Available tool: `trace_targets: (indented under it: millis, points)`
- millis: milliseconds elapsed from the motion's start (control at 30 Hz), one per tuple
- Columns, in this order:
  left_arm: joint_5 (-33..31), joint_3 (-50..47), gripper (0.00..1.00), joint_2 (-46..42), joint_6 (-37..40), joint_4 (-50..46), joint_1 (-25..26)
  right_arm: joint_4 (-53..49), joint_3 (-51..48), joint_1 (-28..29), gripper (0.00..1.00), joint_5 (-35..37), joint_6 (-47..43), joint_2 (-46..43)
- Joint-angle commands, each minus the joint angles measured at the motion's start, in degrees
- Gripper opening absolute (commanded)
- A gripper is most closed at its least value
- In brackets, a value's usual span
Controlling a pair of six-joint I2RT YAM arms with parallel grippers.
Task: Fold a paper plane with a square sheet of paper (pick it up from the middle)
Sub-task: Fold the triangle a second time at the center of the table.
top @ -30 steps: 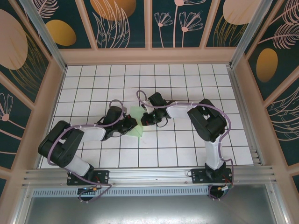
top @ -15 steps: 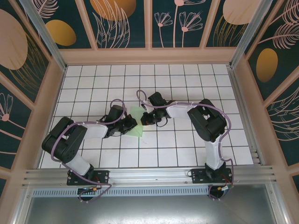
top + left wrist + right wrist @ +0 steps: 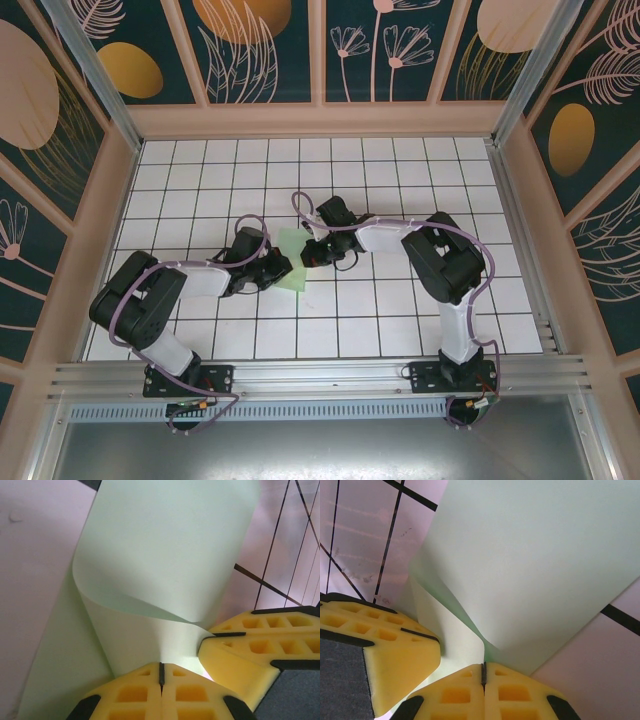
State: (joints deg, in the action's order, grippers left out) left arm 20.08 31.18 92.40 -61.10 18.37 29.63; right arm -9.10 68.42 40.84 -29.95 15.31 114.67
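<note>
The square sheet of paper [image 3: 293, 258] is pale mint green and lies mid-table between my two grippers. My left gripper [image 3: 282, 266] is shut on its left side and my right gripper [image 3: 309, 255] on its right side. In the left wrist view the yellow pads [image 3: 135, 695] meet at the left gripper's tip [image 3: 161, 672], pinching the sheet [image 3: 165, 555], which curls over above them. The right gripper's tip [image 3: 483, 669] pinches a raised fold of the sheet [image 3: 540, 565]. Each wrist view also has the other gripper's yellow fingers [image 3: 260, 647] [image 3: 390, 647] close alongside.
The white gridded table [image 3: 420, 160] is boxed in by a low wooden rim [image 3: 320, 120] and patterned walls. Both arms reach in from their bases at the near edge [image 3: 320, 375], elbows out to the left and right.
The left arm's elbow has drawn in and up a little since a second ago. Both grippers stay shut on the sheet in the same spot.
</note>
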Motion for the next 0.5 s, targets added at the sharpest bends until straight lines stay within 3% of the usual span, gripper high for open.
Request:
trace_targets:
  millis: [0,133,467]
  points:
    - [-1.0,-0.8,0.00,-0.4,1.4,-1.3,0.2,-1.0,1.5,-0.2,0.00,0.4,-0.9,0.4]
    - [-0.8,-0.9,0.00,-0.2,1.4,-1.4,0.2,-1.9,1.4,-0.2,0.03,0.4,-1.0,0.6]
    - [-2.3,-1.4,0.00,-0.6,1.4,-3.6,0.2,-2.1,-1.3,-2.0,0.27,4.9,4.5,-7.5]
